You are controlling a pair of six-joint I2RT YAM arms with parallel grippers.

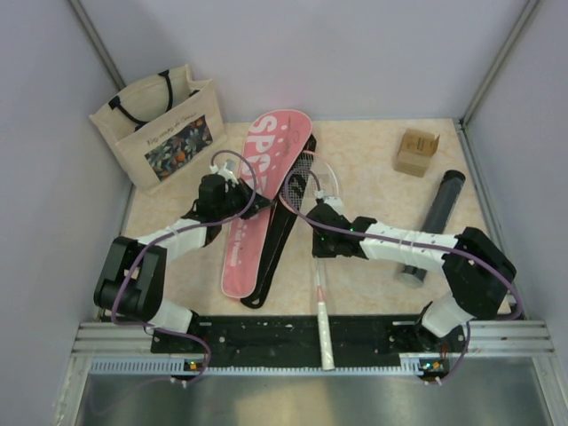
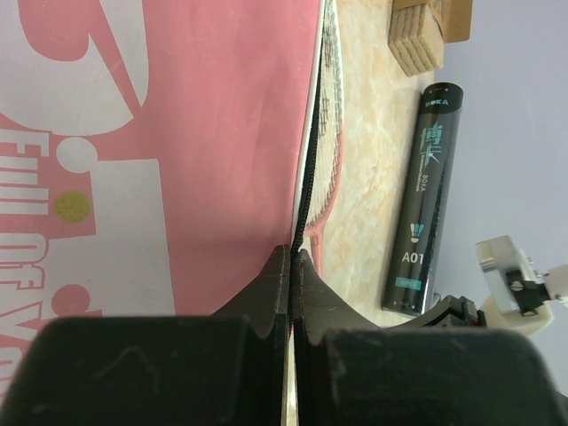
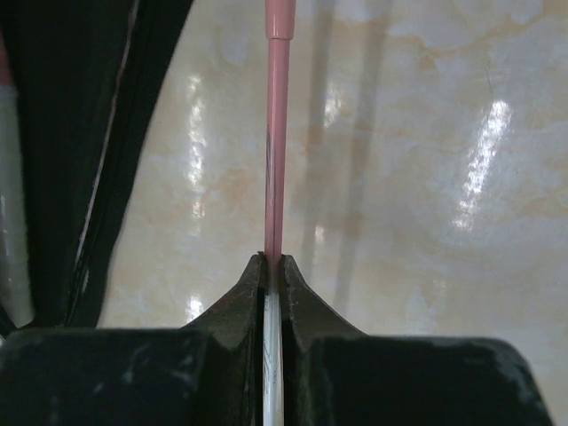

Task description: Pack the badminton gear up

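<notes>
The long pink "SPORT" cover (image 1: 257, 177) lies diagonally at mid-table with its black side (image 1: 277, 238) opened to the right. My left gripper (image 1: 260, 205) is shut on the cover's black zipper edge (image 2: 306, 191). A racket's strung head (image 2: 328, 124) lies beside that edge. My right gripper (image 1: 318, 243) is shut on this racket's thin pink shaft (image 3: 277, 133), and its white handle (image 1: 325, 335) points at the near edge. A dark cylindrical tube (image 1: 435, 222) lies at the right. In the right wrist view a white handle (image 3: 12, 195) shows by the black cover (image 3: 80, 124).
A beige floral tote bag (image 1: 164, 133) stands at the back left. A small brown cardboard box (image 1: 416, 152) sits at the back right, just beyond the tube. Grey walls close the table in on three sides. The black mounting rail (image 1: 293, 333) runs along the near edge.
</notes>
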